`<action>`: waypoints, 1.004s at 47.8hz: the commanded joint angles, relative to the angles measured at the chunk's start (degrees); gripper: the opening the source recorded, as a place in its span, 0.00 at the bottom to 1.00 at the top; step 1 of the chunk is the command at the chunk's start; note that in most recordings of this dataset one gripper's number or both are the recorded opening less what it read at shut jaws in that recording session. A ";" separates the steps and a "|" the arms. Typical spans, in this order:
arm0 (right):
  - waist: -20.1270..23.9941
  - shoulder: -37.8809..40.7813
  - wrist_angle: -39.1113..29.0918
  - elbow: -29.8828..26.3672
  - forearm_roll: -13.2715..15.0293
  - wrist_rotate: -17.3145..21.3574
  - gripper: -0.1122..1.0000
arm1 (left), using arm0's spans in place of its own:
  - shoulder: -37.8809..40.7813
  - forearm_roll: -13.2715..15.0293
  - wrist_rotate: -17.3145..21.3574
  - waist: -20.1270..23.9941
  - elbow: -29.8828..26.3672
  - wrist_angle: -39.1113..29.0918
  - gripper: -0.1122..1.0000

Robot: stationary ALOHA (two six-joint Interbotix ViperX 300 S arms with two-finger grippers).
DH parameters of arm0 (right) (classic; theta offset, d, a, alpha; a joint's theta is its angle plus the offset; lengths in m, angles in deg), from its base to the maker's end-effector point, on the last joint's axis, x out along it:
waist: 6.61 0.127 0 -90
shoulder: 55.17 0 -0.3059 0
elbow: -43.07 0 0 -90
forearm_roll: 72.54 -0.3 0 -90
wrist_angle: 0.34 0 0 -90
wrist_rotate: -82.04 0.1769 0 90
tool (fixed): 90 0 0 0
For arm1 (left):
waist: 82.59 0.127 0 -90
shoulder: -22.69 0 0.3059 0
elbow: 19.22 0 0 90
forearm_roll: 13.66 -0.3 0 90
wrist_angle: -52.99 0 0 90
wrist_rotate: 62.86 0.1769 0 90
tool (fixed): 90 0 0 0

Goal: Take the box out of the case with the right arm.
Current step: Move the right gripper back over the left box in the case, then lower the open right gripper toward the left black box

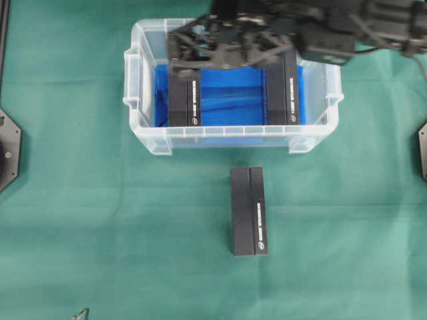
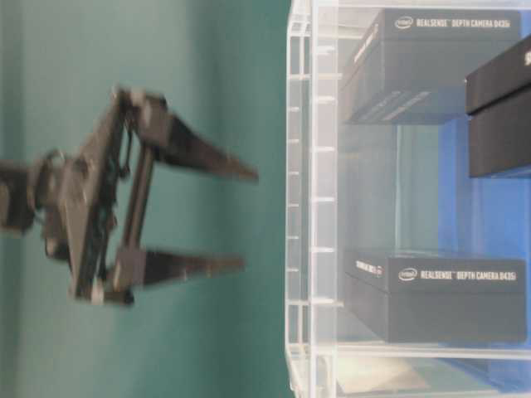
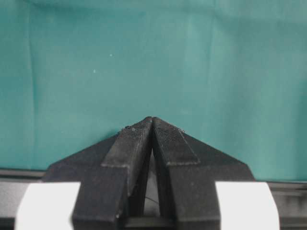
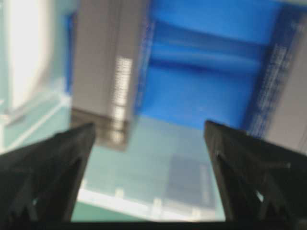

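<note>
The right hand [image 4: 148, 177], fingers spread wide and empty, hangs over the case [image 1: 233, 138], apparently lining up on a box [image 1: 185, 99]; the left hand [image 3: 152, 129] is closed.

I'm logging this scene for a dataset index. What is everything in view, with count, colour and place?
Case: one, clear plastic with blue floor, upper middle of the table.
Boxes in the case: two, black; one at its left side, one at its right side.
Box on the cloth: one, black, in front of the case.
Cloth: one, green, covering the table.
Left gripper: black with white parts, jaws shut, over bare cloth.
Right gripper: all black, jaws open, over the case.
</note>
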 commanded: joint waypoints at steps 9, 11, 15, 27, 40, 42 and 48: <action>0.35 4.66 0.26 -9.05 -3.08 -2.02 0.90 | -0.35 -0.18 0.00 -0.09 -1.49 0.18 0.10; 0.35 5.27 0.44 -9.67 -3.60 -2.46 0.90 | -0.44 -0.18 0.00 0.00 -1.58 0.18 0.10; 0.35 5.98 1.32 -10.20 -3.78 -2.72 0.90 | -0.44 -0.18 0.00 -0.09 -1.58 0.18 0.10; 0.35 6.24 2.99 -10.28 -3.78 -2.90 0.91 | -0.44 -0.09 -0.09 -0.09 -1.49 0.18 0.10; 0.35 6.24 3.25 -10.11 -3.78 -3.52 0.93 | -0.44 -0.09 -0.18 0.00 -1.58 0.18 0.10; 0.35 6.33 3.08 -10.02 -3.78 -3.52 0.94 | -0.44 -0.09 -0.09 -0.09 -1.49 0.18 0.10; 0.35 6.24 3.08 -9.67 -3.78 -3.52 0.95 | -0.44 -0.18 -0.09 -0.09 -1.58 0.18 0.10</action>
